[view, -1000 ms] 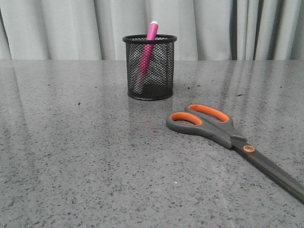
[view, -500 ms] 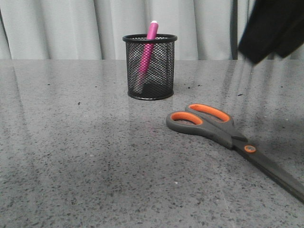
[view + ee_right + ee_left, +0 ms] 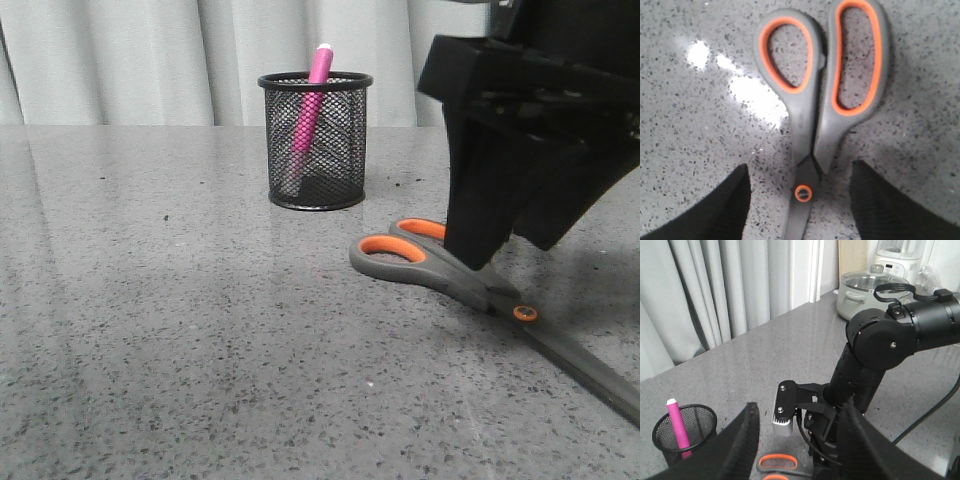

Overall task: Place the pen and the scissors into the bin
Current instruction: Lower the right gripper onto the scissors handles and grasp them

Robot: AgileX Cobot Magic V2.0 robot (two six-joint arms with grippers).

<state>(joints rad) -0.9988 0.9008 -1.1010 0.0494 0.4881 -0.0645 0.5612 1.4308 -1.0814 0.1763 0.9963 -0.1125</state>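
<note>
On the grey speckled bench (image 3: 150, 330), the right tool (image 3: 799, 200) hangs wide apart astride the flat-lying scissors (image 3: 815, 115) near the mesh bin (image 3: 316, 140) holding the pen (image 3: 310, 110); closing off-centre could skate the thin blades away.

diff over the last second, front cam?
The right gripper came in from the upper right and dropped over the scissors, fingers open on either side of the pivot, nothing gripped yet. The scissors, the pen and the bin have not moved.
</note>
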